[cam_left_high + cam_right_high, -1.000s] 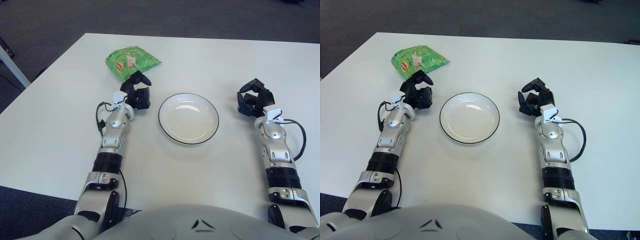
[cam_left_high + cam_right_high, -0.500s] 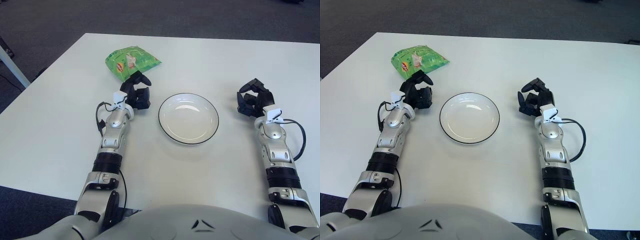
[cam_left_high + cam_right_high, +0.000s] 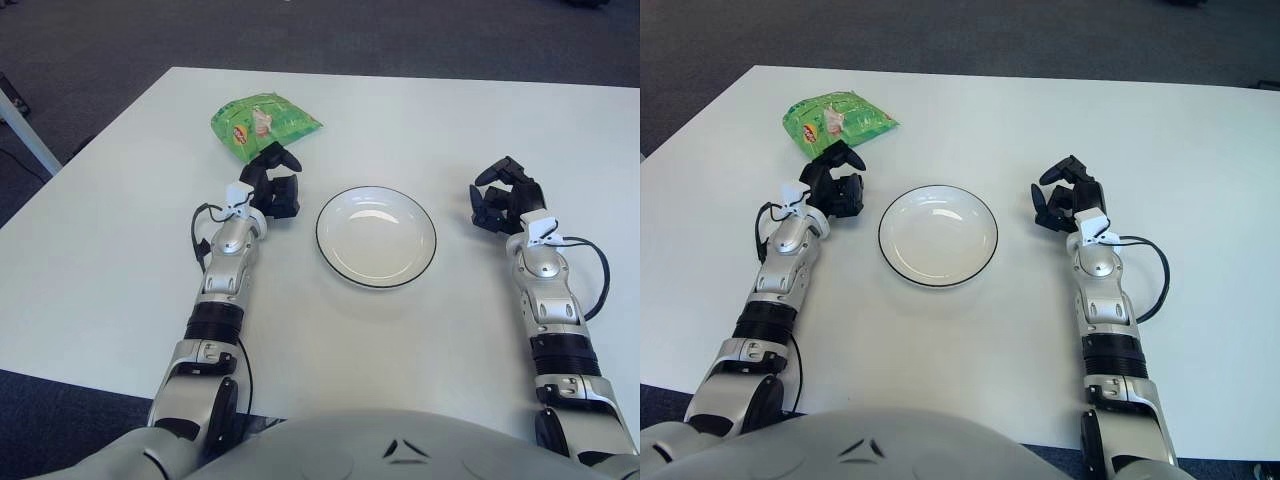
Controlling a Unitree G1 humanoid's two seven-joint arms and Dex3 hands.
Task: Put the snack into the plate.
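Note:
A green snack bag (image 3: pixel 262 121) lies on the white table at the far left. A white plate (image 3: pixel 376 237) with a dark rim sits at the table's middle, holding nothing. My left hand (image 3: pixel 276 186) is just short of the bag's near edge, left of the plate, fingers relaxed and holding nothing. My right hand (image 3: pixel 504 198) shows to the right of the plate, fingers loosely curled with nothing in them.
The white table (image 3: pixel 420 120) stretches wide around the plate. Its far edge and left edge border dark carpet (image 3: pixel 300 35). A cable (image 3: pixel 598 270) loops off my right forearm.
My right hand has shifted slightly left toward the plate. The left hand, bag and plate stay where they were.

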